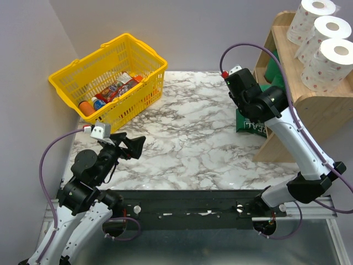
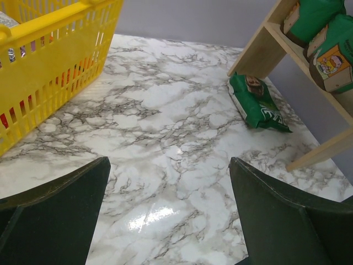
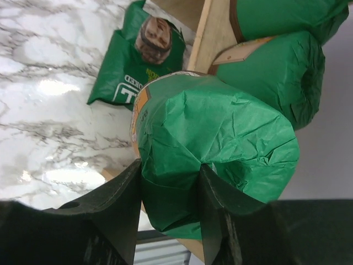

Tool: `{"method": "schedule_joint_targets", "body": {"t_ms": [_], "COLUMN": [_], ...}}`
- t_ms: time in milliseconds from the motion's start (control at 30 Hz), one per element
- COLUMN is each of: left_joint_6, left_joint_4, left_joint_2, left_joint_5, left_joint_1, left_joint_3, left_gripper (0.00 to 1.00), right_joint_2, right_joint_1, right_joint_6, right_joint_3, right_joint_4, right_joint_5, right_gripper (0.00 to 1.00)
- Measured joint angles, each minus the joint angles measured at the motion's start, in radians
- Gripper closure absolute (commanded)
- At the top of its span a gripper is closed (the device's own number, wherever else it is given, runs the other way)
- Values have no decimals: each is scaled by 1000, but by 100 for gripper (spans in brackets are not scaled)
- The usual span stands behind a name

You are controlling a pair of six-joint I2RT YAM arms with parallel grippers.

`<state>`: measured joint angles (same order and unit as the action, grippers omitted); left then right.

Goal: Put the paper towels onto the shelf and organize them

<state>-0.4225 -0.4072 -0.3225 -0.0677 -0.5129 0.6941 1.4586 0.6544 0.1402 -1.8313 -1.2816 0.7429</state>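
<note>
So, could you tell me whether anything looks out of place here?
One green pack lies flat on the table at the foot of the shelf, unlike the green rolls stored on it.

Shelf (image 1: 325, 105): cut off by the frame edge at 3 o'clock in the top view, lower tier largely masked by the right arm (image 1: 259, 99). Basket (image 1: 110, 77): contents at 10 o'clock too small to identify. Green roll (image 3: 220, 132): lower part covered by the fingers (image 3: 110, 204) of the right gripper (image 3: 170, 165) in the right wrist view.
</note>
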Motion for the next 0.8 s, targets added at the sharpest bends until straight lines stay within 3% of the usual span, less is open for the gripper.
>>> {"method": "schedule_joint_targets", "body": {"t_ms": [800], "left_joint_6": [8], "left_joint_4": [-3], "left_joint_2": [3], "left_joint_5": [0], "left_joint_1": [0], "left_joint_3": [0], "left_gripper": [1], "right_joint_2": [47], "right_joint_1": [-84], "right_joint_6": [-82], "right_joint_3": [26], "right_joint_4": [-55], "right_joint_5": [130], "right_gripper": [48]}}
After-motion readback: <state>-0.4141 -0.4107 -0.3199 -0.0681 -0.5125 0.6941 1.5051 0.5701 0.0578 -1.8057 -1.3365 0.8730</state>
